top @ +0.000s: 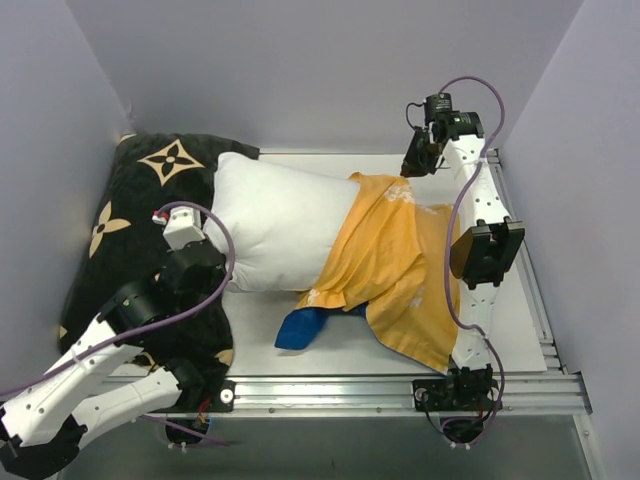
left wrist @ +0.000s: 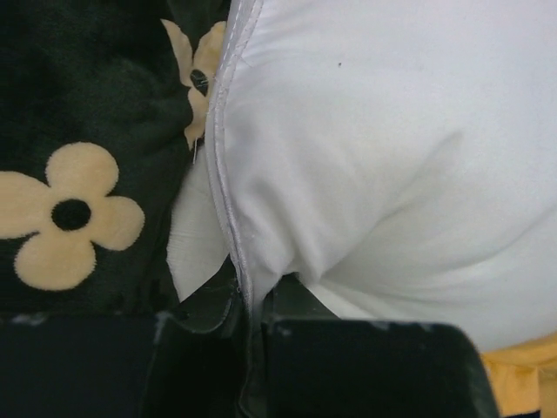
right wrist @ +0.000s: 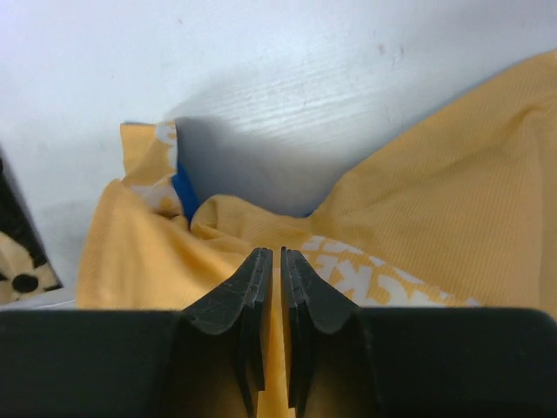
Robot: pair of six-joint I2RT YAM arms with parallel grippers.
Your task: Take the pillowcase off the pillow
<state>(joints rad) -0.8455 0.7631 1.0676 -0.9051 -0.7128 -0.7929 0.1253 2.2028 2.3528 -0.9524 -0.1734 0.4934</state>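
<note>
Pale walls are enclosing the white worktop (top: 520, 330). At left, beside the black cushion (top: 150, 180), the left hand (left wrist: 252, 305) is pinching the pillow (top: 275, 225) by its seam. The pillowcase (top: 400, 260) is covering only the pillow's right end, with the right hand (right wrist: 271, 270) letting go of its far edge. Pulling harder is risking the left hand's thin pinch slipping free.

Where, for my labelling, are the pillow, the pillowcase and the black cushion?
pillow (top: 275, 225), top view, bare white middle.
pillowcase (top: 400, 250), top view, orange side.
black cushion (top: 135, 195), top view, far left part.
</note>
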